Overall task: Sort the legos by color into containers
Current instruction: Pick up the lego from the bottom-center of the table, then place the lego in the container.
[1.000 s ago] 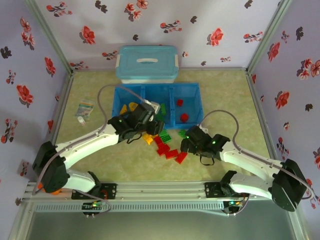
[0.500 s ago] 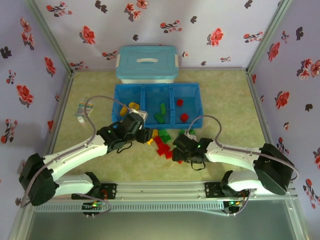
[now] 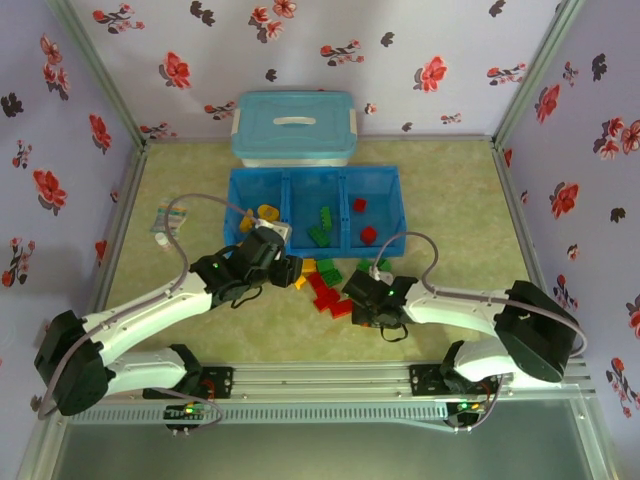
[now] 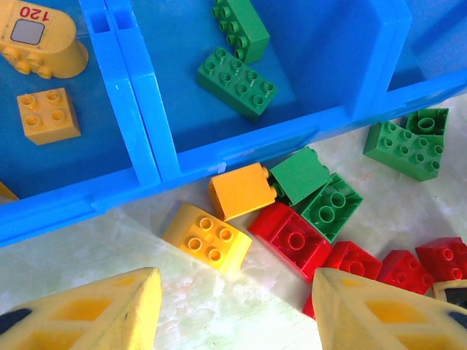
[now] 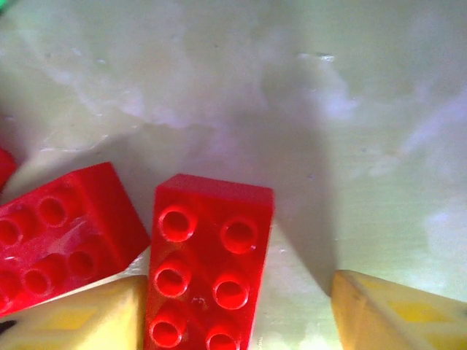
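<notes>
The blue tray has three containers: yellow legos lie in the left one, green ones in the middle, red ones in the right. Loose legos lie on the table before it. My left gripper stands open over bare table, just short of a yellow brick; an orange brick and a red one lie beyond. My right gripper is open around a red brick. Its left finger touches the brick, and the right finger stands apart.
A light-blue lidded box stands behind the tray. A small packet lies at the left of the table. Flowered walls close three sides, and a metal rail runs along the near edge. Another red brick lies beside the straddled one.
My left gripper drew back from over the tray to the loose pile and narrowed a little. My right gripper shifted left onto the red brick and its jaws closed in markedly.
</notes>
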Robot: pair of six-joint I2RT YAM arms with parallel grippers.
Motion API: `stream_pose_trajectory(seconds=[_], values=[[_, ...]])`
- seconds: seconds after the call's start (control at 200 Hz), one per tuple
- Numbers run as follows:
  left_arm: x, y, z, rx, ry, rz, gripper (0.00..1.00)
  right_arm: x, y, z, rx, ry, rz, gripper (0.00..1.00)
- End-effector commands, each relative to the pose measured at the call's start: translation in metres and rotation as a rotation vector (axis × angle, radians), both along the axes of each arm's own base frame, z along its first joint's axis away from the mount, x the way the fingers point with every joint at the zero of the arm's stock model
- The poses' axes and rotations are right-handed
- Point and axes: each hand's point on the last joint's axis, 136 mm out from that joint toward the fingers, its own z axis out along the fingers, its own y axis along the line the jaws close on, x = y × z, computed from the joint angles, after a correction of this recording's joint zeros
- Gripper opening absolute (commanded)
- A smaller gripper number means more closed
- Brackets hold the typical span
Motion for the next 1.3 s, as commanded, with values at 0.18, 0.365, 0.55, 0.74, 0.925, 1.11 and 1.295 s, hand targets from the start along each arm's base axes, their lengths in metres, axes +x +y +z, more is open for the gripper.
stream_pose_trajectory(seconds=[0.18,0.365,0.55,0.74,0.925,1.11,1.295], values=[[0.003,0.008,0.0,-0.002,-0.023,0.03,0.56,0.018,0.001,0.03,-0.046,-0.09,0.007,0.31],[-0.012,0.008,-0.009,0.04,-0.024,-0.053,0.57,0.05,-0.015,0.089,-0.119,-0.244,0.008,0.28],[-0.037,0.006,-0.038,0.069,0.038,-0.089,0.6,0.106,-0.03,0.136,-0.072,-0.322,-0.057,0.27],[-0.062,0.001,-0.055,0.047,0.07,-0.099,0.6,0.157,-0.021,0.148,-0.001,-0.297,-0.042,0.27],[-0.071,-0.004,-0.06,0.03,0.073,-0.106,0.6,0.199,-0.015,0.148,0.004,-0.261,-0.023,0.28],[-0.072,-0.011,-0.059,0.04,0.06,-0.129,0.6,0.224,-0.021,0.149,-0.019,-0.259,-0.04,0.48],[-0.071,-0.019,-0.063,0.069,0.061,-0.158,0.6,0.223,-0.022,0.161,0.005,-0.266,-0.044,0.87]])
